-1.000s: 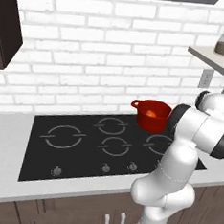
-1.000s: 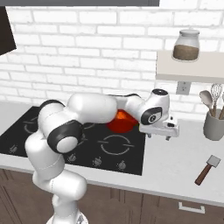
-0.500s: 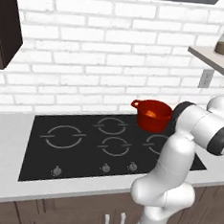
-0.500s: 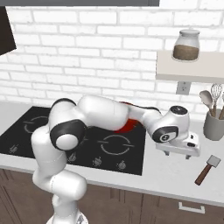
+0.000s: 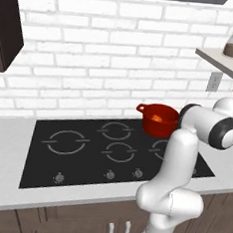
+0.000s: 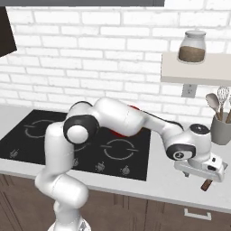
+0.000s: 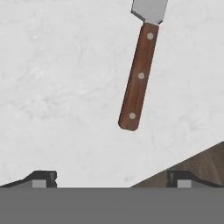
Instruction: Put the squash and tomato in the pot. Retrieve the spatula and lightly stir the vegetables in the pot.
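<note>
Poised over pale marbled counter (image 7: pixel 57 87), well right of the red pot (image 5: pixel 159 120): gripper (image 6: pixel 204 170), jaws spread wide and empty, dark tips framing nothing. Just ahead, flat on the counter: spatula (image 7: pixel 139 74), slim brown wooden handle with three pale rivets, grey metal blade running out of the hand view's top edge. Judged risks: a descent short of the handle, closing on bare counter; a pinch near the rounded handle end, letting the blade droop or the smooth wood twist; a nudge sliding it toward the nearby counter edge. Farther back beside the pot: glossy black cooktop (image 5: pixel 85 153) with ring burners. In the pot, something orange, too small to name; tomato not made out. Beyond, white brick wall (image 6: pixel 90 49) and grey utensil holder (image 6: pixel 221 130).
</note>
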